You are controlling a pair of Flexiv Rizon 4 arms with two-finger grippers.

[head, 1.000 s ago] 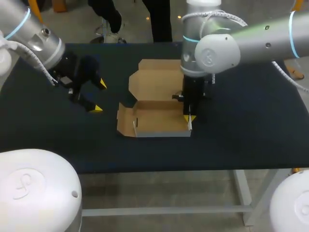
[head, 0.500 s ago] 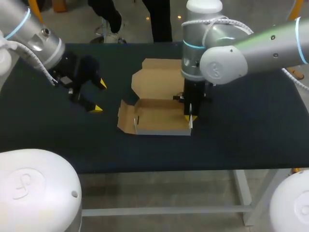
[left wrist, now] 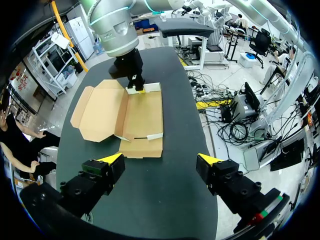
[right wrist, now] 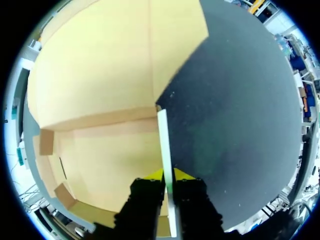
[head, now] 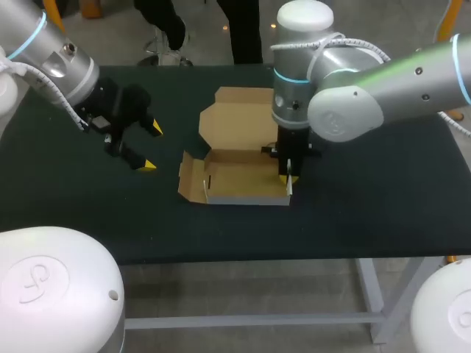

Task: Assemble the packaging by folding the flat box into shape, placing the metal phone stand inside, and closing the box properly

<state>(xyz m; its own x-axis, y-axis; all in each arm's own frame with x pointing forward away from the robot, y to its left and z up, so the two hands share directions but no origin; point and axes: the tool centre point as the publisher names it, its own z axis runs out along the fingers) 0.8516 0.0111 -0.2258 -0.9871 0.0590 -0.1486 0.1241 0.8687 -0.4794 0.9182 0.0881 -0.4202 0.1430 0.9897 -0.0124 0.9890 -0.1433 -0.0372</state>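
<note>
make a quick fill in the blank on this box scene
1. The ____ end effector is shut on the box's wall.
2. The left end effector is ____, with nothing between its fingers.
3. Its fingertips are coloured ____.

Missing words: right; open; yellow

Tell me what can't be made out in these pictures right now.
Metal phone stand: in no view, so its place is unknown.
Box's right wall: head view, mostly behind the right pincer.
The pincer's grip on that wall: left wrist view, too small to judge.
</note>
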